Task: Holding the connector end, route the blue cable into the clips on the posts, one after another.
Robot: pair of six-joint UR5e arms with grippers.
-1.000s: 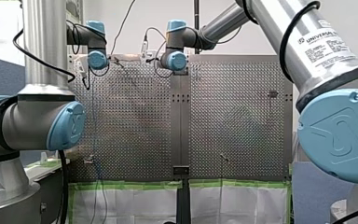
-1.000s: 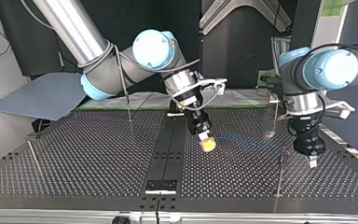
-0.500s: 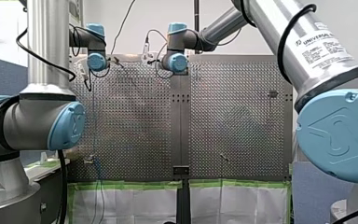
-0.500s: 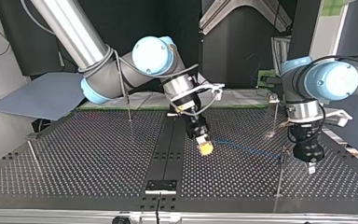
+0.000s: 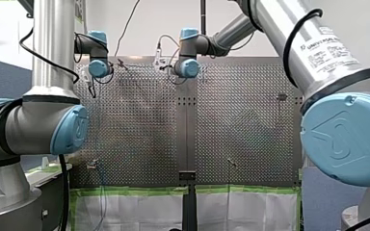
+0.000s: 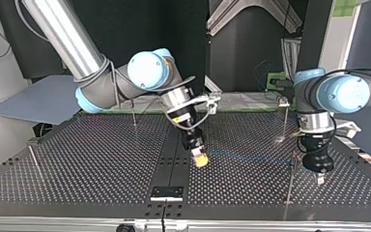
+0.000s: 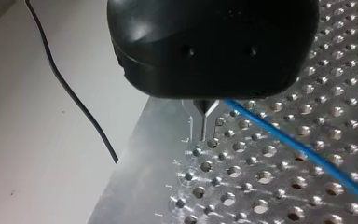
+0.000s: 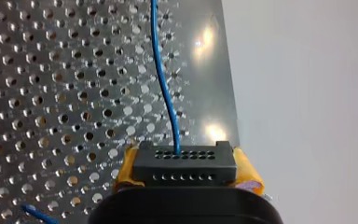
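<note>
In the right wrist view, my right gripper (image 8: 185, 173) is shut on the black connector (image 8: 185, 162), its yellow pads (image 8: 248, 173) on either side. The blue cable (image 8: 164, 88) leaves the connector and runs ahead over the perforated table. The top view shows my right gripper (image 6: 200, 160) low over the table's middle, with the cable (image 6: 251, 155) trailing faintly toward a thin post (image 6: 291, 175). My left gripper (image 6: 320, 178) hangs just beyond that post. In the left wrist view its metal fingertips (image 7: 205, 108) are pressed together, and the cable (image 7: 298, 148) passes close beside them; a grip on it does not show.
More thin posts stand on the table: one at the back (image 6: 133, 114), one at the top view's left edge (image 6: 34, 158), one at the back right (image 6: 285, 116). A black wire (image 7: 70, 93) lies off the table's edge. A black strip (image 6: 174, 159) runs down the table's middle.
My right gripper has carried the connector toward the top view's left and nearer the camera. My left gripper has sunk a little, closer to the table beside the post.
</note>
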